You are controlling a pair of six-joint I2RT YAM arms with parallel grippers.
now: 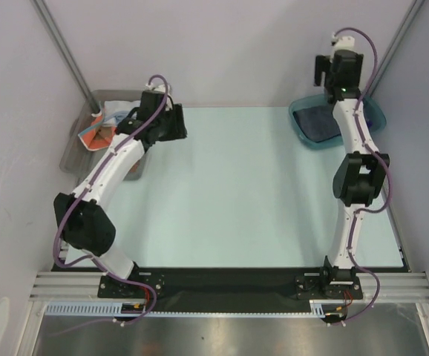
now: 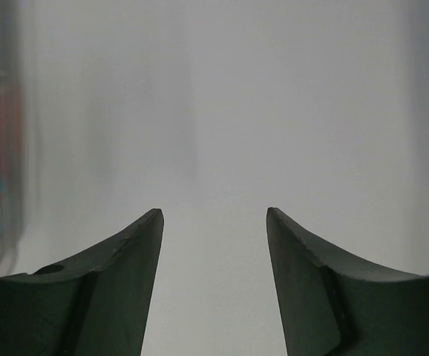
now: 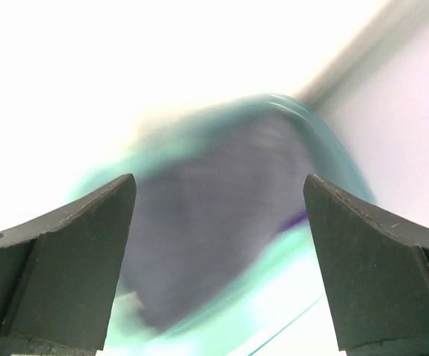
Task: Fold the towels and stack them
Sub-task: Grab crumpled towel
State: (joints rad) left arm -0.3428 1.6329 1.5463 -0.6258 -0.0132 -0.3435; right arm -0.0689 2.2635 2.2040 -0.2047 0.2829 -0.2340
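On the table (image 1: 237, 185), the grey bin (image 1: 72, 152) at far left held the orange-red towel (image 1: 92, 137); the teal bin (image 1: 375, 115) at far right held the dark towel (image 1: 315, 122). My right gripper (image 3: 218, 185) gaped empty above it, and my left gripper (image 2: 214, 222) stood parted, empty, beside the grey bin.

No text, label, brand or number is legible on anything in view.

Soft matt cloth towel (image 1: 320, 122) in translucent glossy teal plastic bin (image 1: 378, 117); table (image 1: 237, 193) smooth matt.
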